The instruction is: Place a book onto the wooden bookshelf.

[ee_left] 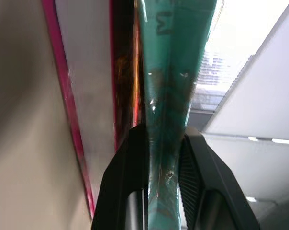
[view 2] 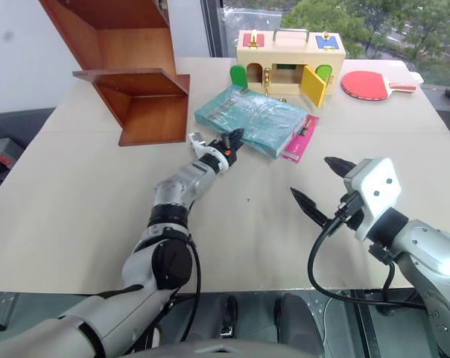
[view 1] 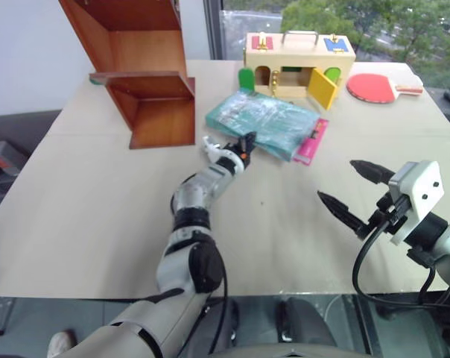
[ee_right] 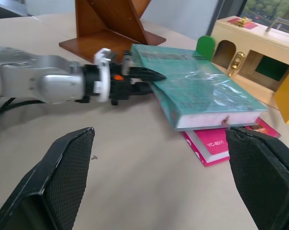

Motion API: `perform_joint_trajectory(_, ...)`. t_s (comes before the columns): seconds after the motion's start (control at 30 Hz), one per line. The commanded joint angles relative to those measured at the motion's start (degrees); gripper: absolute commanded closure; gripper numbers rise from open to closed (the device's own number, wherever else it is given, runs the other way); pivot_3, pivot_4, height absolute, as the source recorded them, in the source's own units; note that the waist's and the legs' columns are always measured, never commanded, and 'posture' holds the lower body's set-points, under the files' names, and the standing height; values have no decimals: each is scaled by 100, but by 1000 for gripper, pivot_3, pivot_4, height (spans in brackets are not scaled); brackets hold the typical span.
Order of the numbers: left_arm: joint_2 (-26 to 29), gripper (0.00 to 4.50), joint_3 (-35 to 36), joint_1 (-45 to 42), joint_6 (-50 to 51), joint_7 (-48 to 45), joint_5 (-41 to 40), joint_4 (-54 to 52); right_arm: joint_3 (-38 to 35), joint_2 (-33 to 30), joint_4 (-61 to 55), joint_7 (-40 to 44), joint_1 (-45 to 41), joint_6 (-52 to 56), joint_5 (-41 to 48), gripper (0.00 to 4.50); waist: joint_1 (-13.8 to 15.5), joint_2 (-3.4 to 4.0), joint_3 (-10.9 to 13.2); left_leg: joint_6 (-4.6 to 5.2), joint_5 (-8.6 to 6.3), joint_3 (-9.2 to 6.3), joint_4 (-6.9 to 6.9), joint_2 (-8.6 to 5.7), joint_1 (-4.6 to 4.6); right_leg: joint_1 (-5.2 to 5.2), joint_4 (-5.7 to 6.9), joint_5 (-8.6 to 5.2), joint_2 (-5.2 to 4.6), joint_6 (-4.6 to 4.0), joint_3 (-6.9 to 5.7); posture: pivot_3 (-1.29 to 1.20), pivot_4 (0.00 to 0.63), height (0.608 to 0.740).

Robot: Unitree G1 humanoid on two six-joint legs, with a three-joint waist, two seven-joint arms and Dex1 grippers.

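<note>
Left eye view: a broad tan table [view 1: 98, 224] with a matte surface carries every object. Largest upon it is the wooden bookshelf [view 1: 147, 67], of reddish-brown polished wood, with slanted side panels and flat boards, standing at the far left. Beside it, at the far edge, sits a pale wooden box [view 1: 299, 63] with a metal handle, small brass latches and green and yellow doors, the yellow one hanging open. The book [view 1: 266, 123], a flat teal-green rectangle in a glossy, crinkled wrapper, lies between shelf and box; its long axis runs diagonally, from the far left near the box's green door toward the near right, and its near left corner points at the left arm. It rests tilted on a thinner bright pink book [view 1: 312, 144], which projects from beneath its right edge; in the right wrist view the teal book's white page block and the pink book's white label are visible. A red table-tennis paddle [view 1: 378, 87] with a pale wooden handle lies flat to the right of the box. The left gripper [view 1: 247, 144] reaches forward, and the left wrist view shows its two black fingers [ee_left: 202, 191] pinching the teal cover's edge between them. The right gripper [view 1: 355, 190] hovers nearer the robot, well apart from the books, its ribbed black fingers [ee_right: 63, 182] spread wide and empty.
</note>
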Motion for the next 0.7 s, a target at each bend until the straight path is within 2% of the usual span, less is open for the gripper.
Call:
perform_joint_trajectory(0.03, -45, 3725, -161, 537, 1156, 328, -817, -1297, -176, -32, -138, -33, 43, -195, 55, 0, -10, -1, 1, -1, 0, 0, -1, 1, 0, 0, 1, 0, -1, 0, 1, 0, 150, 740)
perform_joint_trajectory(0.13, 266, 3725, -761, 726, 1854, 24, -1025, -2413, -255, 18, -157, -87, 95, -215, 136, 0, 2, -4, 3, -5, 2, -3, 2, 0, -2, 0, 3, 0, -1, 0, -2, 0, 150, 740)
perform_joint_trajectory(0.2, 721, 3725, -1550, 742, 1823, -635, -571, -3288, -347, 33, -181, -111, 178, -234, 207, 0, 17, -16, 12, -9, 5, -6, 3, -1, -5, -1, 5, 1, 1, 0, -5, 0, 150, 740)
perform_joint_trajectory(0.3, 1763, 3725, -2937, 613, 1072, -2144, 492, -4458, -554, 28, -210, -154, 297, -243, 376, 0, 63, -14, 12, -16, 8, -8, 1, -3, -4, -1, 7, 0, 25, -1, -8, 0, 150, 740)
perform_joint_trajectory(0.37, 2657, 3725, -3876, 392, -469, -3211, 1907, -4976, -731, -19, -194, -129, 370, -274, 454, 0, 91, -1, 5, -18, 9, -2, -2, -6, -1, -1, 4, 0, 25, -2, -5, 0, 150, 740)
perform_joint_trajectory(0.47, 3547, 3725, -4622, -81, -3446, -3799, 4246, -4680, -846, -56, -91, -105, 394, -354, 466, 0, 91, 7, 3, -17, 9, 2, -6, -8, 4, 7, -9, 0, 20, -3, -2, 0, 150, 740)
perform_joint_trajectory(0.5, 3750, 3725, -4680, -230, -4003, -4010, 4572, -4548, -837, -58, -56, -103, 394, -381, 458, 0, 84, 7, 4, -17, 9, 4, -13, -8, 5, 6, -12, 0, 24, -5, 1, 0, 150, 740)
perform_joint_trajectory(0.57, 4130, 3725, -4652, -679, -4587, -3986, 5159, -4188, -769, -47, 26, -98, 376, -443, 415, 0, 82, 7, 5, -16, 9, 11, -16, -2, 6, 1, -13, 0, 27, -6, 10, 0, 150, 740)
perform_joint_trajectory(0.7, 4780, 3725, -4413, -1720, -4846, -4742, 5227, -3441, -538, -16, 296, -51, 205, -614, 337, 0, 78, 3, 9, -11, 7, 6, -14, -1, -11, -12, -12, -1, 36, -5, 4, 0, 150, 740)
